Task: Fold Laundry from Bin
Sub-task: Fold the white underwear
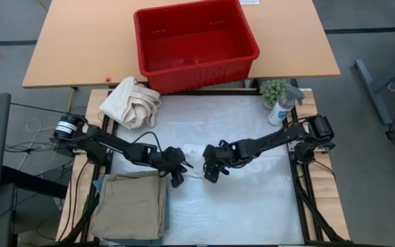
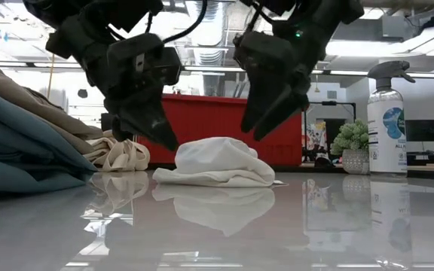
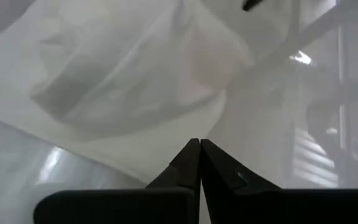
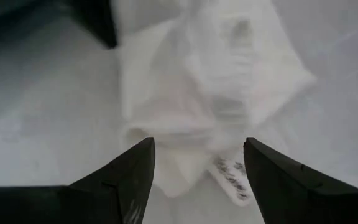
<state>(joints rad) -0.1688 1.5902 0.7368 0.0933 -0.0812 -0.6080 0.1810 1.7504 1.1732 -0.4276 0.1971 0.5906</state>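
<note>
A small white cloth lies crumpled in a heap on the glossy white table, near its middle. My left gripper is shut just above the table, its tip at the cloth's left side. My right gripper hangs open above the cloth's right side, clear of it. In the right wrist view its fingers stand on either side of the heap. The red bin stands on a wooden table beyond the far edge. Folded tan trousers lie on a teal garment at the near left. My left gripper points slanting down toward the cloth's near left edge with shut fingers. Whether the tip touches the cloth, I cannot tell.
A cream canvas bundle lies at the far left corner. A spray bottle and a small potted plant stand at the far right corner. Bare table surface stretches toward the near edge and the right.
</note>
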